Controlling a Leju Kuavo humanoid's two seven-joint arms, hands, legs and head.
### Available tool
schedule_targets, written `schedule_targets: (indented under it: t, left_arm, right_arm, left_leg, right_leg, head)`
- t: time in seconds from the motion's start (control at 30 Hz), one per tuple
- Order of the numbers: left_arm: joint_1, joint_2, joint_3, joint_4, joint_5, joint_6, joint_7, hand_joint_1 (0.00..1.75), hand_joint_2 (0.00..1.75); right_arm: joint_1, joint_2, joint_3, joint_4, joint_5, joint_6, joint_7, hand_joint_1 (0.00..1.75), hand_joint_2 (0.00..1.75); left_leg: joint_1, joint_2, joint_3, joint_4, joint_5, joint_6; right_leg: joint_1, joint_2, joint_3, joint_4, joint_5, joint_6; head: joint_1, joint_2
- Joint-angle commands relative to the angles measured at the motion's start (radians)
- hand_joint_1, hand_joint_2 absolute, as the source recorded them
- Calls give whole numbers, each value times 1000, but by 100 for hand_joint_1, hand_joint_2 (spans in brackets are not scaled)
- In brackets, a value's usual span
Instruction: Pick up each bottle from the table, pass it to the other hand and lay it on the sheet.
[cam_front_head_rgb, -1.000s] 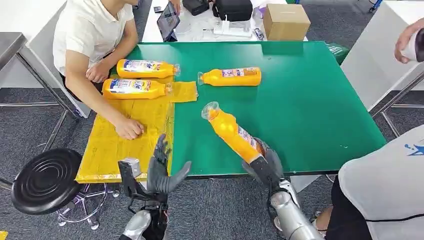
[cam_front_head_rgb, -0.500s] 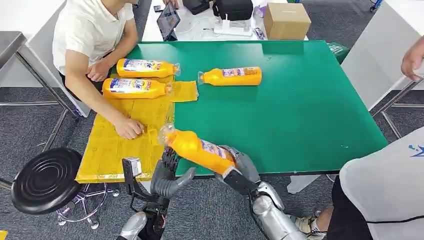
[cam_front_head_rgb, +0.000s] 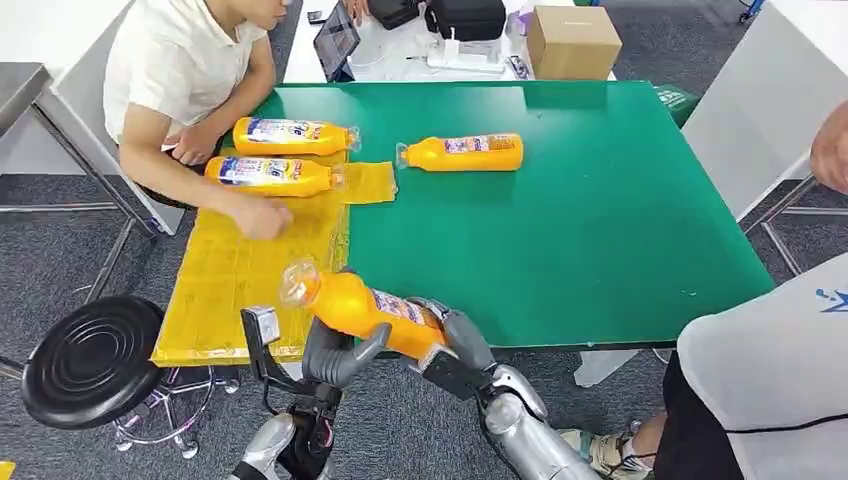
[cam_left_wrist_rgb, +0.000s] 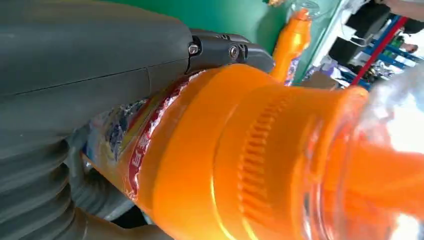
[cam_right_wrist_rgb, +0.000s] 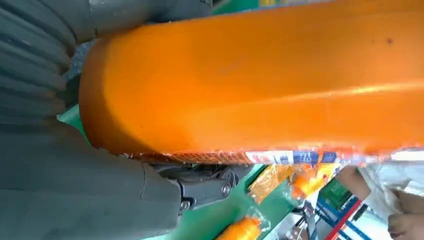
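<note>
held bottle: glossy orange plastic, ribbed collar, clear cap, shiny printed label
right hand: matt grey plastic, gripping the bottle's base
left hand: matt grey ribbed cover, under the bottle's neck
sheet: yellow, creased, slight sheen, beyond the left hand
table: smooth matt green top
stool: glossy black seat

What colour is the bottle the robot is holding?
Orange, with a clear cap: the orange plastic bottle shows best in the head view.
</note>
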Motion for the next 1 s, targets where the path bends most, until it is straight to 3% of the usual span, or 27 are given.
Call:
schedule_targets:
  t: [0.03, 0.57, 0.6, 0.63, 0.67, 0.7, 0.73, 0.83, 1.0]
  left_arm:
    - [-46, 16, -25, 20, 4, -5, 1, 0, 175]
    - [-47, 12, -17, 28, 15, -8, -10, 0, 175]
    - [-47, 9, -12, 28, 24, -12, -13, 7, 175]
    - [-49, 6, 0, 34, 70, -63, -18, 175, 175]
    - [-35, 18, 4, 4, 119, -137, -14, 175, 175]
    - [-2, 38, 28, -72, 182, -262, -3, 175, 175]
    - [2, 42, 33, -82, 194, -277, 3, 175, 175]
    - [6, 45, 39, -90, 197, -280, 6, 175, 175]
    - [0, 64, 114, -118, 162, -203, -2, 175, 175]
  right_arm:
    - [-53, 2, 70, 63, -2, 10, -5, 175, 175]
    - [-56, 1, 85, 65, -13, 29, -22, 175, 175]
    - [-55, 3, 89, 65, -14, 33, -22, 175, 175]
    - [-55, 11, 116, 61, -39, 80, -37, 175, 175]
    - [-58, 9, 127, 55, -52, 92, -44, 175, 175]
    - [-41, 12, 117, -34, -133, 186, -22, 0, 175]
    - [-38, 12, 118, -46, -140, 193, -16, 0, 0]
    - [-32, 15, 115, -55, -145, 192, -13, 0, 0]
    - [42, -16, 85, -205, -139, 50, -44, 0, 0]
  left_leg:
    - [0, 0, 1, 0, 0, -1]
    - [0, 1, 2, 0, 0, -1]
    - [1, 1, 2, 0, -1, -2]
    - [0, 0, 1, 0, 0, -1]
    - [1, 1, 1, 0, 0, -1]
    - [1, 1, 1, 0, -1, -1]
    - [1, 1, 1, 0, -1, -1]
    - [1, 1, 1, 0, -1, -2]
    - [1, -1, 2, 0, -1, -2]
  right_leg:
    - [0, 0, 1, 0, 0, -1]
    - [1, 0, 1, 0, 0, -2]
    - [1, 0, 2, 0, -1, -2]
    - [1, 0, 1, 0, 0, -2]
    - [1, 0, 1, 0, 0, -2]
    - [1, 0, 1, 0, 0, -2]
    - [1, 1, 1, 0, 0, -2]
    - [1, 0, 1, 0, -1, -2]
    - [1, -2, 2, 0, -1, -2]
  head:
    - [0, 0]
    - [0, 0]
    - [0, 0]
    - [0, 0]
    - [0, 0]
    - [0, 0]
    - [0, 0]
    - [0, 0]
    - [0, 0]
